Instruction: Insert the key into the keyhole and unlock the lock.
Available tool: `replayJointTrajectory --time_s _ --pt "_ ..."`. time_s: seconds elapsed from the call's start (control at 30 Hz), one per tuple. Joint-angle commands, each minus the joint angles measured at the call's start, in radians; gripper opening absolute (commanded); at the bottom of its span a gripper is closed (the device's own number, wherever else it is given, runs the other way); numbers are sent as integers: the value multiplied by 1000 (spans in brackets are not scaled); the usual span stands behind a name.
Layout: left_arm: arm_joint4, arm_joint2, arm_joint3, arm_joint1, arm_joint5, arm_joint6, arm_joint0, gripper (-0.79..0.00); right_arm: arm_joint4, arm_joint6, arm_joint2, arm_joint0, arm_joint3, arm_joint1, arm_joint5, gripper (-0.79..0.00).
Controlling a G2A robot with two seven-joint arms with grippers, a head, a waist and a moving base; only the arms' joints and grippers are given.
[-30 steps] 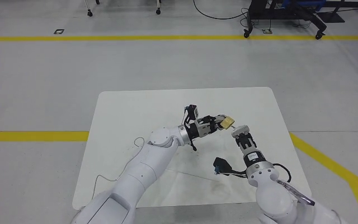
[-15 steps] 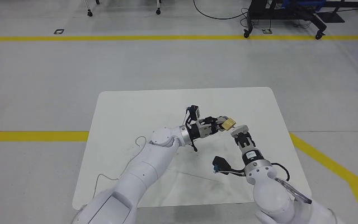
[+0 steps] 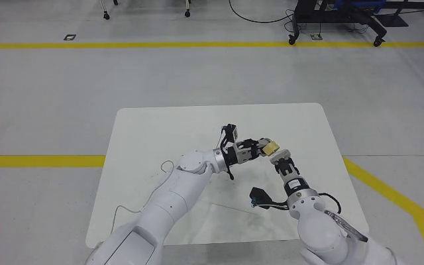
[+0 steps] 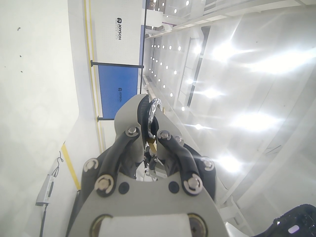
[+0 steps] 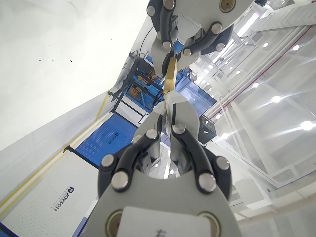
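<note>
A brass padlock [image 3: 270, 146] is held above the middle of the white table [image 3: 165, 132] by my left gripper [image 3: 260, 146], which is shut on it. In the left wrist view its steel shackle [image 4: 152, 108] curves out between the fingers and a strip of brass body [image 4: 152, 146] shows deeper in. My right gripper [image 3: 279, 155] sits just in front of the lock, pointing at it. In the right wrist view the right gripper [image 5: 169, 104] is shut on a thin key that is mostly hidden, its tips touching the padlock's [image 5: 170, 73] end face. The left gripper [image 5: 172, 57] grips the far end.
Both grippers meet in the air right of the table's centre. A thin white cable [image 3: 122, 211] trails over the table's near left edge. Yellow lines [image 3: 53, 161] mark the floor, and a black cart [image 3: 338, 20] stands far back right.
My right gripper has crept forward and left, closing the small gap to the padlock. The left gripper has nudged the lock slightly toward it.
</note>
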State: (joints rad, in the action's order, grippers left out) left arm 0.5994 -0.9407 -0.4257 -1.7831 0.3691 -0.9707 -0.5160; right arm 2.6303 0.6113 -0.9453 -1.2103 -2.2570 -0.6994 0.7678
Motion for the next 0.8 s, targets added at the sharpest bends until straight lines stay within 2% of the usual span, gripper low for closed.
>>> replayJointTrajectory --time_s 0.0,0.17,0.2,0.27,0.37,0.47,0.77 --pt "-11 0 -2 1 6 -5 1 -785 -2 -9 -11 -5 1 -3 3 -785" --pt "-32 0 -8 2 17 -10 0 -785 -4 -30 -40 -19 2 -10 14 -785" --pt "-32 -1 -9 2 17 -11 -2 -785 -5 -34 -45 -21 2 -11 17 -763" --pt "-32 -4 -11 2 15 -11 -3 -785 -7 -41 -56 -25 0 -14 20 -637" --pt "-31 -9 -10 2 12 -12 -6 -785 -3 -50 -70 -35 -8 -18 22 -551" --pt "-32 -14 -11 3 16 -12 -8 -785 4 -56 -83 -48 -17 -22 25 -542" --pt "-43 -26 -14 7 25 -13 -12 -785 22 -76 -129 -90 -37 -30 32 -588"
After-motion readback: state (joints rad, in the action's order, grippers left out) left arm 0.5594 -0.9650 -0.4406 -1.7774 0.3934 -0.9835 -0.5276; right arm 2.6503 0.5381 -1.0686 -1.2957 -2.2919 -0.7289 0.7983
